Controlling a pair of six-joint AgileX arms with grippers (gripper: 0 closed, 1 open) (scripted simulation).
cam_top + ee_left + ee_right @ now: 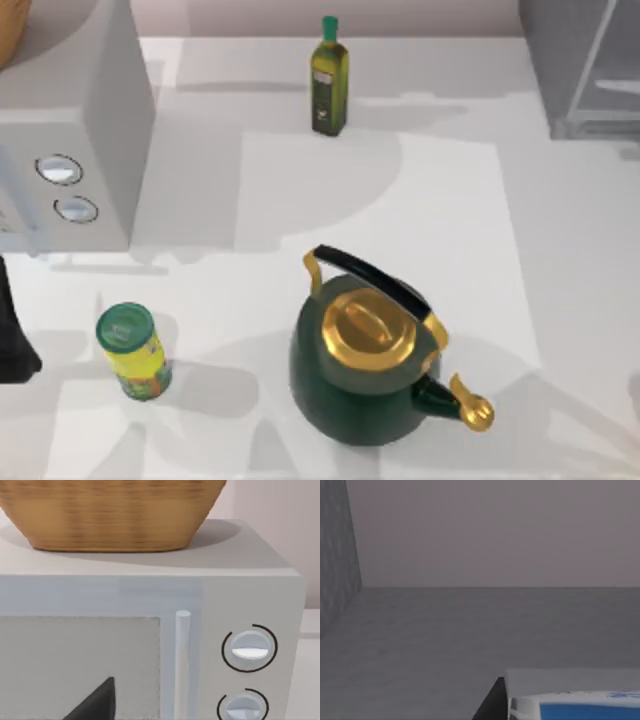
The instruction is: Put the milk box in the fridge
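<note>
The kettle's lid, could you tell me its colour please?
Gold, clearest in the top view: kettle's lid.

Top view: from above, looking down on the table (560,260), microwave (90,130) at its left edge, fridge (585,65) at the far right corner. Left wrist view: close, facing the microwave (150,600) front and the basket (110,510) on it; dials shared with the top view. Right wrist view: low, close, facing grey inner walls over the milk box (575,705).
</note>
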